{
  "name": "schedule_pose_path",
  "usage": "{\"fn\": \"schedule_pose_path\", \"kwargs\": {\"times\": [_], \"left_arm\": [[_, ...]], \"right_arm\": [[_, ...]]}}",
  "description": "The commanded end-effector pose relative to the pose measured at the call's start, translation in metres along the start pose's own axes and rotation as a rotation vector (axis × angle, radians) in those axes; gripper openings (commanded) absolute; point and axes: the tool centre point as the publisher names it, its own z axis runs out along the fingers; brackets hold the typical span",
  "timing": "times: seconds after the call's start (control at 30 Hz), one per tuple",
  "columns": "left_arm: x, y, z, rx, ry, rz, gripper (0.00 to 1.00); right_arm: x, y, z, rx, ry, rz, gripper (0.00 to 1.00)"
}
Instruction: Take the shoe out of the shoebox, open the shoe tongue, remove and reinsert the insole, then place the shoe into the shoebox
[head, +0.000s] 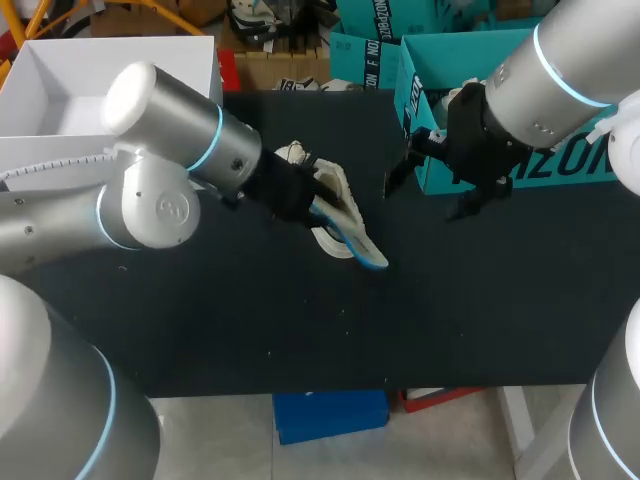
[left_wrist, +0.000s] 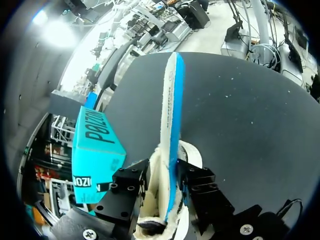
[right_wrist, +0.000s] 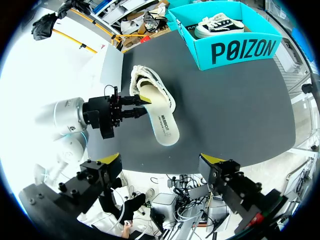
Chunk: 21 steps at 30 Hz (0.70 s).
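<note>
Blue-edged insole (left_wrist: 170, 125) in left jaws; right wrist alone shows sneaker (right_wrist: 220, 25) inside shoebox (right_wrist: 240, 50).

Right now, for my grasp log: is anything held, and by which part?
Left gripper pinches the insole by its two faces, near one end; right gripper holds nothing.

Left fingers (left_wrist: 131, 186) pinched, right fingers (right_wrist: 111, 160) apart
</note>
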Motion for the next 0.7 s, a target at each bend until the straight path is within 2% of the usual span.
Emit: {"fn": "schedule_pose_path", "kwargs": {"times": [0.03,0.43,0.47,0.53,0.7], "left_arm": [[-0.0040,-0.0022,0.0083,-0.009,0.046,0.006,0.31],[-0.0042,0.0040,0.0144,-0.044,0.086,0.023,0.22],[-0.0039,0.0048,0.0141,-0.047,0.092,0.024,0.20],[-0.0037,0.0055,0.0135,-0.048,0.096,0.025,0.00],[-0.0072,0.0004,0.0053,-0.021,0.060,0.010,0.00]], "right_arm": [[0.0008,0.0000,0.0007,0.000,-0.002,0.001,1.00],[0.0008,0.0000,0.0007,0.000,-0.002,0.001,1.00],[0.0008,0.0000,0.0007,0.000,-0.002,0.001,1.00],[0.0008,0.0000,0.0007,0.000,-0.002,0.001,1.00],[0.0008,0.0000,0.0007,0.000,-0.002,0.001,1.00]]}}
